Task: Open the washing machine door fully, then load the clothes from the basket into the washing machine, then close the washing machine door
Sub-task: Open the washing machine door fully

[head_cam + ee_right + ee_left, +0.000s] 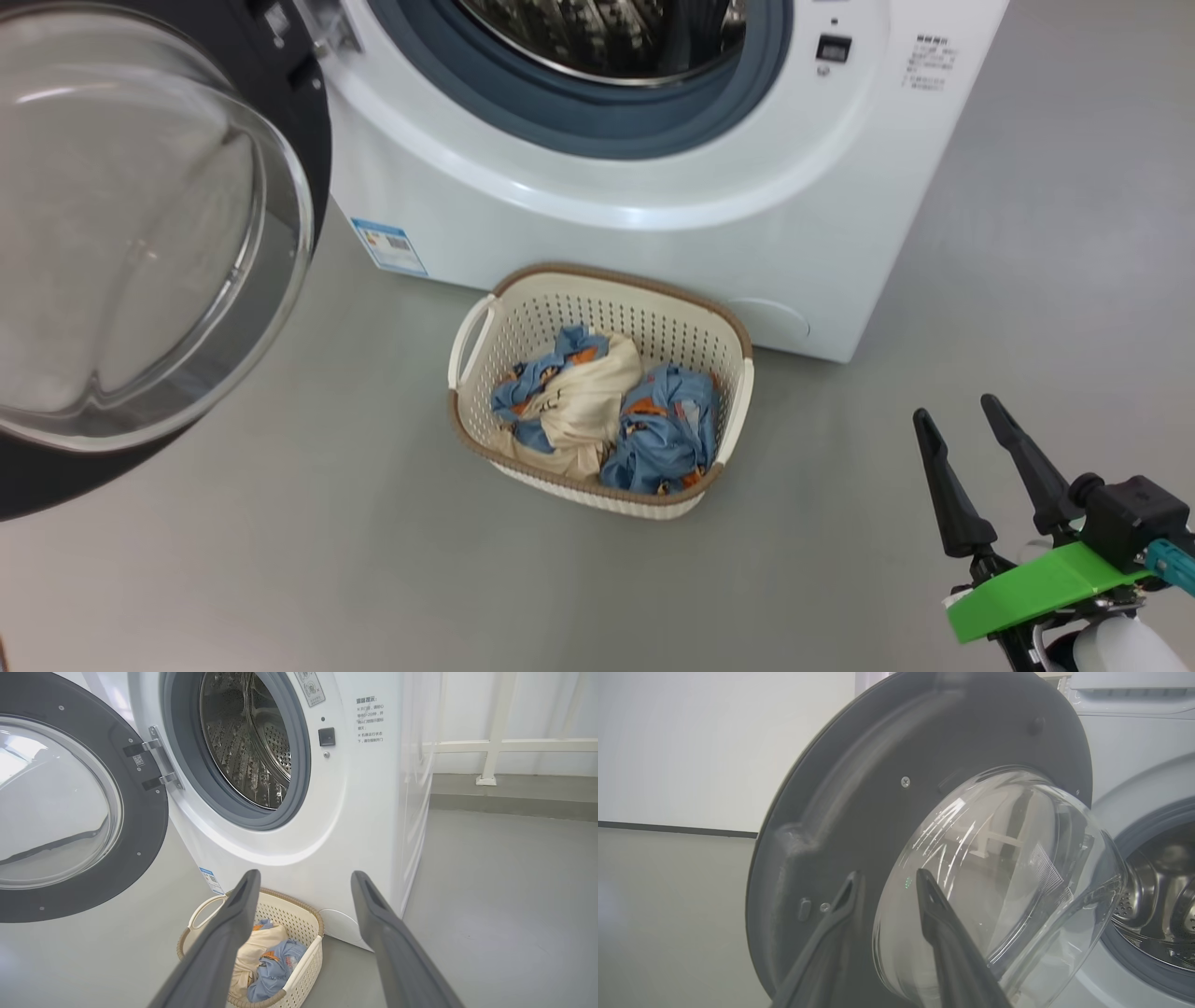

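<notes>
**Setting.** Grey floor (280,579), smooth, with a pale wall (691,742) behind. I am working low, in front of the washer (653,233).

**Door** (140,233). Swung out to my left on its hinge (159,765), inner face toward me, glass bowl bulging forward. The drum (247,742) mouth is uncovered. I judge it open wide, though perhaps not to its stop. It should be stiff and fairly heavy, and the glass slick. I would push on the dark rim, not the bowl.

**Basket** (616,273). On the floor just before the washer's foot, below the drum mouth. Light, rigid plastic, likely to slide if nudged.

**Clothes** (607,415). All in the basket, bunched.
- One cream piece (583,401) lies in the middle, over a blue printed one.
- A second blue bundle (667,434) sits at the right.
- Soft, light and limp, they are apt to trail and snag on the basket rim or the gasket (579,121).
- I would pinch a raised fold atop one bundle, deep enough to catch several layers, and lift clear before carrying.

**Left hand** (886,873). Fingers apart, nothing between them, close before the door's inner face. One finger is over the rim, the other over the glass. Whether it touches, I cannot tell.

**Right hand** (954,409). Fingers wide apart and empty, above the floor to the right of the basket and well apart from it.
</notes>
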